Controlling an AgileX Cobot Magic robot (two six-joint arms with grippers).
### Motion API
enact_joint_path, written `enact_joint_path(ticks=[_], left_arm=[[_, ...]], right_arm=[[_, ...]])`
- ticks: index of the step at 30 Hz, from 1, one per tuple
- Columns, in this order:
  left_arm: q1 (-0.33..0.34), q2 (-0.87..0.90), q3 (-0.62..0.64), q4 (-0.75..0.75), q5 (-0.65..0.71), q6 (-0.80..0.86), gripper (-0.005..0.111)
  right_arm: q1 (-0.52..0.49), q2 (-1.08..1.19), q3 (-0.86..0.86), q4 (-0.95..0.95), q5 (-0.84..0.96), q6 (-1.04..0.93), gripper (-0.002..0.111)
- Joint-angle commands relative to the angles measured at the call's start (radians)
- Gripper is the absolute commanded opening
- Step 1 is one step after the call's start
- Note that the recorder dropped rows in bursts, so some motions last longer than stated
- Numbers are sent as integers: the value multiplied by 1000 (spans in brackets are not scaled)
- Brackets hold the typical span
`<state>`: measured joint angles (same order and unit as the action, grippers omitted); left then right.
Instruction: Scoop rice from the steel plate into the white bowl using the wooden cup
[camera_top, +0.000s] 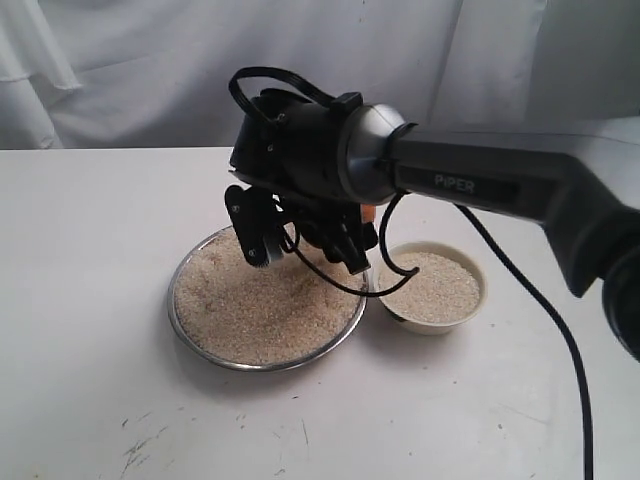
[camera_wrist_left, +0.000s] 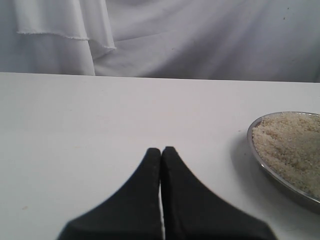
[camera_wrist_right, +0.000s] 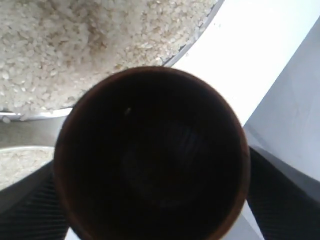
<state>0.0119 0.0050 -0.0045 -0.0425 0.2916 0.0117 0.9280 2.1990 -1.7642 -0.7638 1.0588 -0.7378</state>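
The right arm (camera_top: 500, 185), grey and black, reaches in level above the table (camera_top: 90, 250) from the far side of the white bowl (camera_top: 432, 322). Its wrist bends down over the steel plate (camera_top: 190, 335), above the part of the rim nearest that bowl. The right jaws are closed on the wooden cup (camera_wrist_right: 150, 155), with a ridged black finger (camera_wrist_right: 280, 195) against each side. The cup hangs just above that same rim. It is round, with a reddish-brown lip and a dark, bare-looking inside. The plate is wide, shallow, shiny metal, and the rice (camera_top: 260, 300) fills it as a loose, pale beige, grainy bed. The bowl, thick-rimmed and cream-white, sits just beside the plate and holds its own level layer of grains. The left jaws, smooth black wedges, are pressed tip to tip on nothing, well above bare table near the plate's edge. Creased white cloth (camera_top: 130, 70) hangs behind the table, beyond the plate.
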Motion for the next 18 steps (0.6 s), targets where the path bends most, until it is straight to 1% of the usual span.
enact_joint_path(ticks=[1, 4, 6, 7, 8, 9, 10, 11, 14, 16, 18], left_arm=[[-2, -5, 5, -1, -6, -3, 0], [-2, -5, 5, -1, -6, -3, 0], [-2, -5, 5, -1, -6, -3, 0], [-2, -5, 5, -1, -6, -3, 0], [-2, -5, 5, -1, -6, -3, 0], [-2, -5, 5, -1, -6, -3, 0], [-2, -5, 5, -1, -6, -3, 0], [-2, -5, 5, -1, -6, -3, 0], [-2, -5, 5, -1, -6, -3, 0], [-2, -5, 5, -1, -6, -3, 0], [-2, -5, 5, -1, -6, -3, 0]], right_arm=[[16, 13, -9, -24, 39, 11, 0], [33, 10, -9, -12, 70, 39, 0], [38, -12, -9, 44, 64, 69, 0], [24, -40, -9, 154, 22, 77, 0], [14, -54, -9, 203, -10, 77, 0], [-26, -83, -9, 325, -41, 74, 0], [-52, -94, -9, 364, -49, 74, 0], [-106, -117, -9, 463, -64, 74, 0], [-220, -145, -9, 758, -60, 54, 0], [-274, -145, -6, 938, -58, -8, 0], [-314, -143, 23, 1036, -86, -84, 0]])
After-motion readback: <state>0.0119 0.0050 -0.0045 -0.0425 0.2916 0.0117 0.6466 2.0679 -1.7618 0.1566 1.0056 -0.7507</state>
